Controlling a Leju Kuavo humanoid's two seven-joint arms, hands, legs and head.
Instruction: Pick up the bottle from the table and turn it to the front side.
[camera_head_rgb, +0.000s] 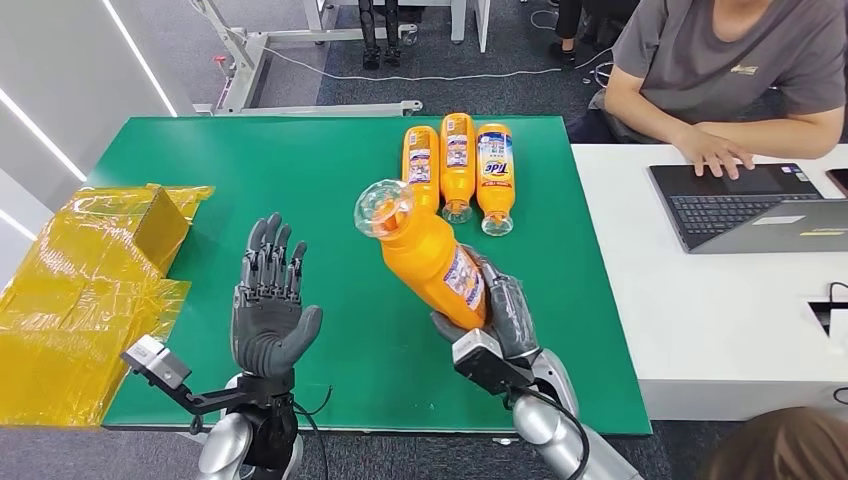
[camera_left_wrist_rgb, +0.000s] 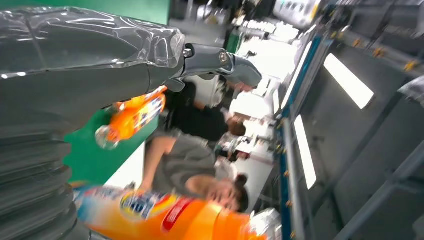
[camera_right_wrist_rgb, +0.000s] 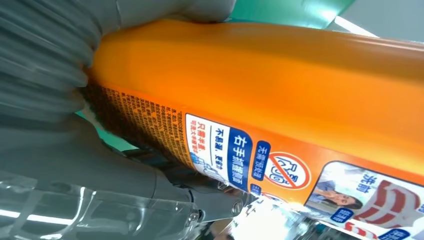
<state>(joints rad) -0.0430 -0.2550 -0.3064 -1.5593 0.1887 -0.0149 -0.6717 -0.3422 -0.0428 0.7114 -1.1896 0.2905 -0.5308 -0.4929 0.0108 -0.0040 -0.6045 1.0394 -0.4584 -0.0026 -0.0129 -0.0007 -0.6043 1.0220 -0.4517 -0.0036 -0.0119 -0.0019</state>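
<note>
Right hand has the bottle off the mat, fingers wrapped round its lower body, clear cap tilted toward eleven o'clock. The bottle hangs over the middle of the mat, label showing on its side in the head view. Left hand is up at nine o'clock of it, palm showing, fingers spread, holding nothing.

The risk, to my eye: the grip sits low on a smooth, slanted body, so turning it could let it slip or roll in the fingers and drop onto the mat. A wide swing toward twelve could also knock the three bottles lying side by side there, caps toward the robot. A handover to the left hand could fumble if it closes late.

Contents of the bottles can't be judged through the orange plastic; caps look on. Yellow boxes sit at nine o'clock.
</note>
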